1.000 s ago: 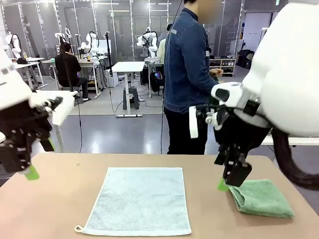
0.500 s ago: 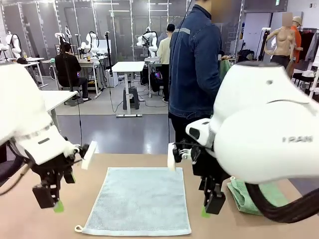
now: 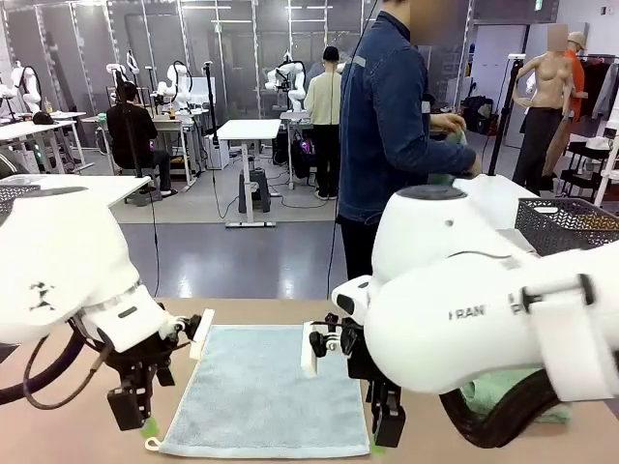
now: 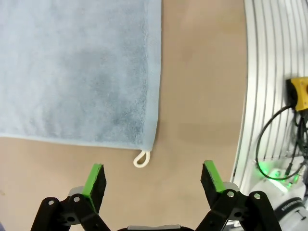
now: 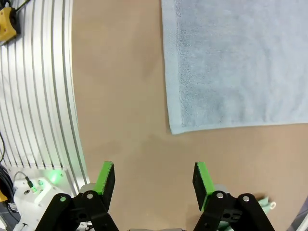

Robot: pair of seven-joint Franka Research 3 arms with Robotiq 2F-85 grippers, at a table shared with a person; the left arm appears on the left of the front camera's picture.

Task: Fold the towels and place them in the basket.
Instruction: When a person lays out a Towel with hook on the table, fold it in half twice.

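Note:
A pale blue-grey towel (image 3: 263, 387) lies flat and unfolded in the middle of the table. My left gripper (image 3: 135, 418) hovers open at its near-left corner. In the left wrist view the towel (image 4: 82, 67) and its white corner loop (image 4: 141, 159) sit just ahead of my open left gripper (image 4: 154, 179). My right gripper (image 3: 387, 430) stands open by the near-right corner. That towel corner (image 5: 192, 115) lies just ahead of the open right gripper (image 5: 153, 179). The folded mint green towel (image 3: 488, 391) shows partly behind my right arm. The wire-mesh basket (image 3: 569, 224) stands at the far right.
A person in a denim jacket (image 3: 392, 116) stands at the far side, turned toward the right. A ribbed aluminium panel (image 4: 267, 72) with cables and a yellow part (image 4: 298, 94) runs close beside both grippers, and also appears in the right wrist view.
Both arms have come down and toward the near corners of the blue-grey towel. The right gripper moved left, away from the green towel. The person shifted a little to the right.

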